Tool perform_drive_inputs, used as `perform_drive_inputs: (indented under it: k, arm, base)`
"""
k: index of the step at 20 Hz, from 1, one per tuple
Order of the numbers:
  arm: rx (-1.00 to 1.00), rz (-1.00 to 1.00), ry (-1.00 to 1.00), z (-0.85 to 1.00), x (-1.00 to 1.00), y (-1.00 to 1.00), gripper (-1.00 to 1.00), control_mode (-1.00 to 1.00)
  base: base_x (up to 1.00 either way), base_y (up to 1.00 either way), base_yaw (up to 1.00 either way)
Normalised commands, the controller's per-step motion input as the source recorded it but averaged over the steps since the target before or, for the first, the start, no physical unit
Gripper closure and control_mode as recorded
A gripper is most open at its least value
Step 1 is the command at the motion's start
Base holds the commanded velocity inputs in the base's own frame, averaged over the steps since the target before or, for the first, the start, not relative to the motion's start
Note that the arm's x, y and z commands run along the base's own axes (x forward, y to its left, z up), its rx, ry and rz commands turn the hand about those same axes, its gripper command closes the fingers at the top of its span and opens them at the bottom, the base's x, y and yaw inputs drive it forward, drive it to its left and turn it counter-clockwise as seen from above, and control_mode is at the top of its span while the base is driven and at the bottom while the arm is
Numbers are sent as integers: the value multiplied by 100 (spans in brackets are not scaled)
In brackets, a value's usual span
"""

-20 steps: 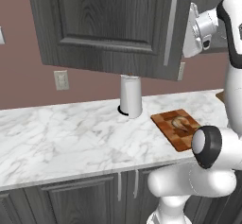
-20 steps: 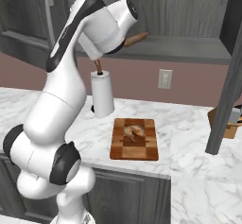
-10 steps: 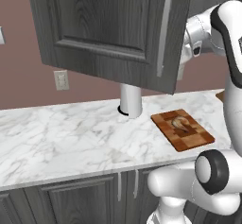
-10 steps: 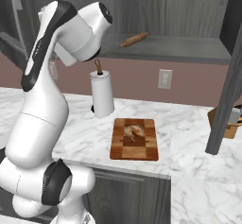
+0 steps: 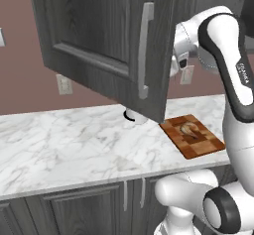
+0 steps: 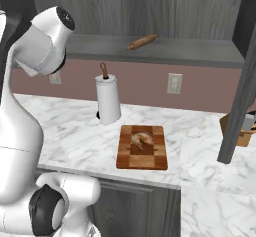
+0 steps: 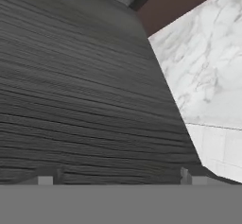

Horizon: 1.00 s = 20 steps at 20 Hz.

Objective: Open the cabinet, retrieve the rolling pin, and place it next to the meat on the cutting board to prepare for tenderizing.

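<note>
Hovering with jaws spread and empty against the swung-out cabinet door (image 5: 119, 45), the gripper (image 7: 120, 176) is pushing the door wider open from its inner side, the rolling pin (image 6: 141, 42) lying on the shelf above the board (image 6: 142, 147) and meat (image 6: 140, 139).

The swung-out cabinet door (image 5: 114, 45) blocks the upper left; the shelf (image 6: 165, 48) around the rolling pin (image 6: 141, 42) lies open.

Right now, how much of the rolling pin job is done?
Done: the cabinet door stands swung open, baring the rolling pin on the shelf. In hand: nothing; the gripper is open against the door. Left: grasp the pin and lay it beside the meat on the cutting board.
</note>
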Motion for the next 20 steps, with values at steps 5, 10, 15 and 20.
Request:
perform_drive_inputs:
  k: [5, 10, 15, 20]
  arm:
    - [0, 2, 0, 0, -43, 91, -100, -100]
    - [0, 1, 0, 0, -34, 78, -100, -100]
    - [0, 0, 0, 0, -16, 57, -100, -100]
    - [0, -1, 0, 0, -2, 33, -100, -100]
  base:
    - [0, 0, 0]
    - [0, 0, 0]
    - [0, 0, 0]
    - [0, 0, 0]
